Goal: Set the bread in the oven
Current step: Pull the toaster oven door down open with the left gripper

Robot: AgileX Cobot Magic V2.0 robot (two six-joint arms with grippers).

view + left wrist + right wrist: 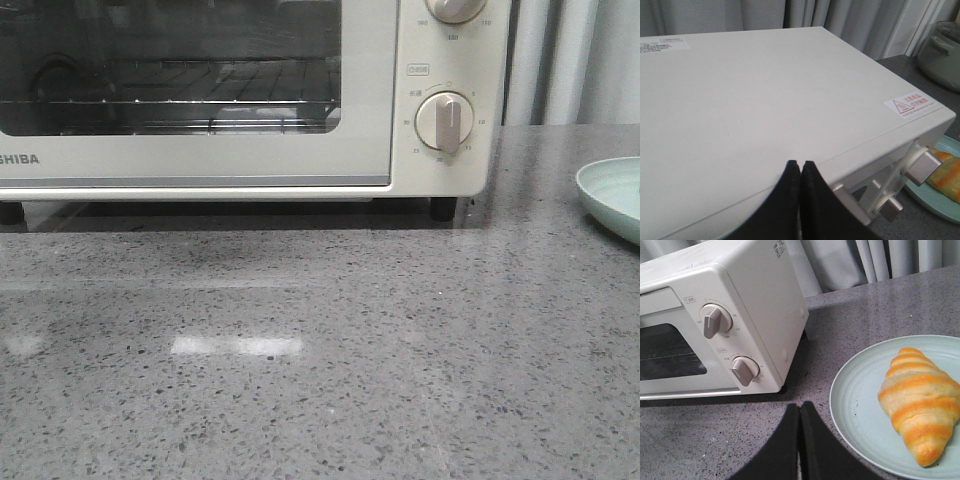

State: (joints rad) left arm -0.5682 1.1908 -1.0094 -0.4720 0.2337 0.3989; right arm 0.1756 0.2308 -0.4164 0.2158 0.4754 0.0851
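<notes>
The cream-white oven (250,150) stands at the back of the grey counter with its glass door closed; it also shows in the right wrist view (730,315) and from above in the left wrist view (765,100). The bread (917,400), a striped golden croissant roll, lies on a pale green plate (860,405) to the right of the oven; a bit of it shows in the left wrist view (946,172). My left gripper (800,164) is shut and empty above the oven's top front edge. My right gripper (799,405) is shut and empty over the counter, between oven and plate.
The plate's edge (612,195) shows at the right of the front view. The oven's knobs (445,120) are on its right side. A grey-green pot (942,50) stands to the right of the oven, beyond the plate. Grey curtains hang behind the counter.
</notes>
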